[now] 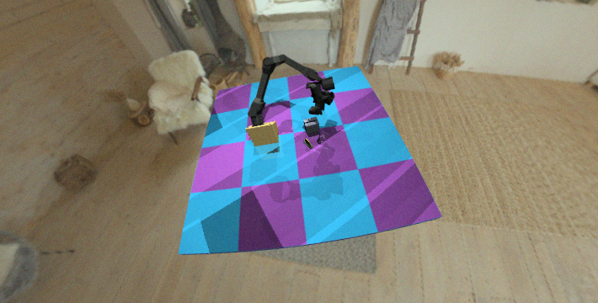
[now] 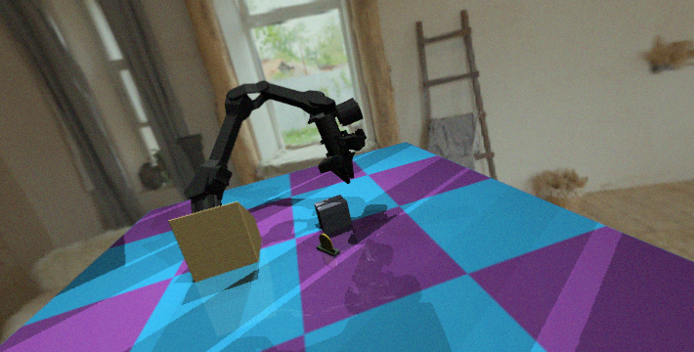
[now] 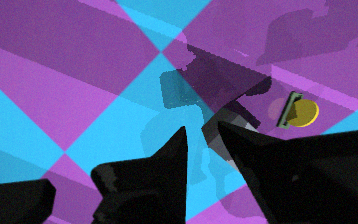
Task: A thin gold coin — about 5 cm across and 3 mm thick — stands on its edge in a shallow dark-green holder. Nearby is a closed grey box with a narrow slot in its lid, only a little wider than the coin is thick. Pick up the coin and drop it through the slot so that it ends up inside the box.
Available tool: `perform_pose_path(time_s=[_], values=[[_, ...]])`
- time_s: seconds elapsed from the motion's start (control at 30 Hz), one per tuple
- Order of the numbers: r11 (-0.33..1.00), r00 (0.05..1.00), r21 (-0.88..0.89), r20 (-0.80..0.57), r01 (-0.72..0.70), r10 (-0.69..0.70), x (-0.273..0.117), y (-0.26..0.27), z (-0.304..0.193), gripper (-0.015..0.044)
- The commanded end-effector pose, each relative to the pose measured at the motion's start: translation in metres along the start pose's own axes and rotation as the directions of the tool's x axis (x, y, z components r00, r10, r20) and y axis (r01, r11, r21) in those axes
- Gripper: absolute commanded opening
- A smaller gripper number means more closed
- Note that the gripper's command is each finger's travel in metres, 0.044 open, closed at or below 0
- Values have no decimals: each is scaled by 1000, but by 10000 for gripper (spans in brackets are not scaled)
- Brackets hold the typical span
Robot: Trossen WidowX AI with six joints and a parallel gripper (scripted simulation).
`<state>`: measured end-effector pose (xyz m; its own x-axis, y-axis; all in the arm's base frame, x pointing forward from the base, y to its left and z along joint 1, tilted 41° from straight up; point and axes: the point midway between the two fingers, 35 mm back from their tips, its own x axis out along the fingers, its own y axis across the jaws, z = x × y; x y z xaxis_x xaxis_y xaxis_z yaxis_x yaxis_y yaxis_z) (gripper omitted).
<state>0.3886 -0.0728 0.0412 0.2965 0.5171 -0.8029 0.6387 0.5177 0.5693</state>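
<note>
On the checkered surface (image 2: 489,235), I see the coin (image 2: 325,242) standing upright in its green holder (image 2: 327,250), just in front of the closed grey box (image 2: 333,215). My claw (image 2: 345,174) hangs above the box, partly open, gripping nothing.

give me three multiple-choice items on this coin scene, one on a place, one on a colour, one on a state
1. Where does the thin gold coin stand?
A. in the shallow dark-green holder
B. on the closed grey box
C. between the fingers

2. What colours is the checked table top?
A. red and white
B. cyan and purple
C. green and yellow

3. What state is the black parallel-jaw gripper in?
A. shut on the coin
B. open, holding nothing
C. out of view

Answers: 1 A, the coin sits upright in the holder; 2 B, its squares alternate so; 3 B, a bare gap shows between the fingers.
</note>
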Motion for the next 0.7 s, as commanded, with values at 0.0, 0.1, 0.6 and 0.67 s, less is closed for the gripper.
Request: perform_pose_path(time_s=[0.0,0.1,0.6,0.67], values=[[987,997,154,-63,54,-45,-1,-67,1,161],[958,992,274,-119,81,-49,-4,-117,-6,161],[909,982,404,-190,98,-21,27,-179,-28,161],[909,982,404,-190,98,-21,29,-179,-28,161]])
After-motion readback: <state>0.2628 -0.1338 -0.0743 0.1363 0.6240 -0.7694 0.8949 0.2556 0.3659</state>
